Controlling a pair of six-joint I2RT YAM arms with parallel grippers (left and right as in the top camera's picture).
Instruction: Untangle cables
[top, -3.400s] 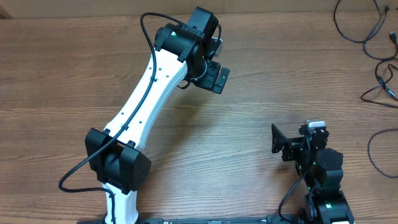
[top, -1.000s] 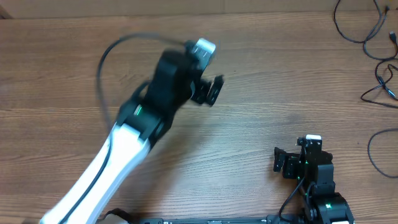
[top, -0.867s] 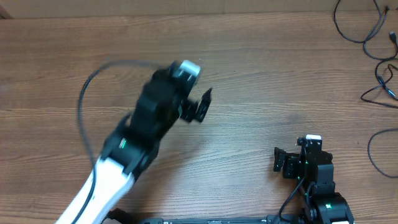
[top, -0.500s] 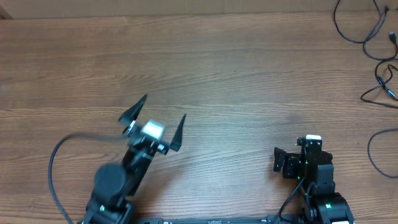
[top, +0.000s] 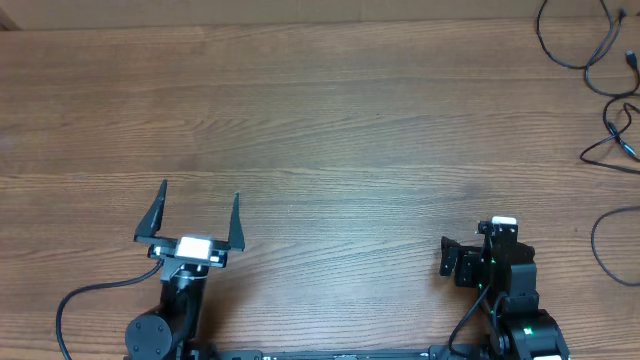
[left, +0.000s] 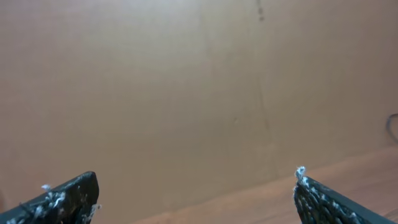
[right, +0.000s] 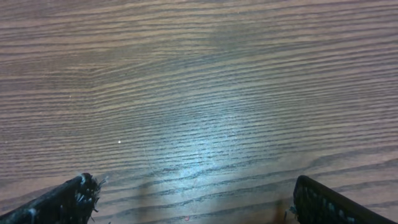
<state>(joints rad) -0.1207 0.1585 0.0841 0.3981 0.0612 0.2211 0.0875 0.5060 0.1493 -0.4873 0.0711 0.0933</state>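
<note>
Your left claw (top: 200, 191) sits near the front edge of the table (top: 350, 120), on the left side. Its two dark fingers (top: 162, 203) are spread wide, point away from the base and pinch nothing. In its wrist camera you see both fingertips at the bottom corners, with a plain tan wall filling most of the picture and a strip of wood low on the right.

Your right claw (right: 190, 183) is spread wide too and holds nothing. Its camera looks down at the table, and only wood grain shows between its fingertips. From above, the right arm (top: 510, 275) is folded up near the front edge on the right side.

The cables (top: 583, 67) lie at the far right of the table, well apart from both claws. One thin black cord loops near the back right corner. More cords with small plugs (top: 627, 147) cross just below it. Another loop (top: 594, 240) curves in from the right edge, level with the right arm and beside it, not touching. All of them run off the picture's edge, so you cannot tell how tangled they are.
</note>
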